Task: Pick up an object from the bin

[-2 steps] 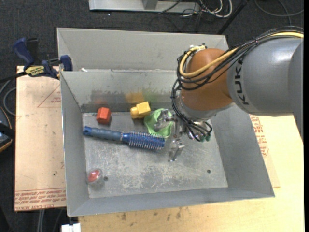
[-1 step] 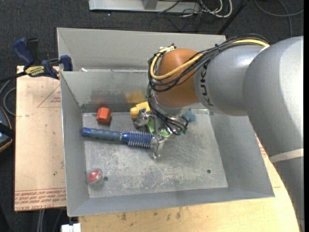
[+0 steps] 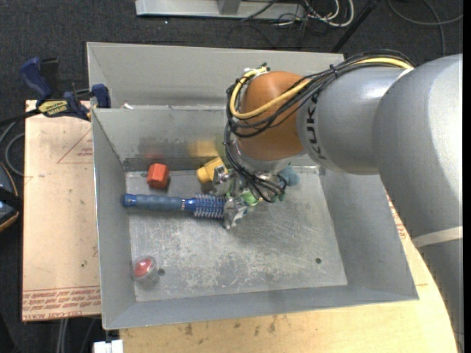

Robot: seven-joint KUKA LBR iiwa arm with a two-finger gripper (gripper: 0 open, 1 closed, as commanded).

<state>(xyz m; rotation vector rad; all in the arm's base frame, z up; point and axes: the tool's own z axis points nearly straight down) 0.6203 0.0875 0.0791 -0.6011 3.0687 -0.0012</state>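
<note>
In the grey bin (image 3: 294, 259), the tool (image 3: 232, 218) hangs at the blue brush (image 3: 165, 203), by its bristles, perhaps touching; grip unclear.

A small orange-red block (image 3: 157, 174) sits on the floor of the grey metal bin (image 3: 250, 271), close to the back wall on the left. To its right, not touching it, lies a chunky yellow piece (image 3: 209, 170), partly hidden. A small rounded red-and-clear thing (image 3: 144, 267) rests alone near the front left corner. Beyond the bin, a flat grey metal bar (image 3: 213, 6) and tangled dark cables (image 3: 324, 2) lie on dark carpet (image 3: 44, 20).
</note>
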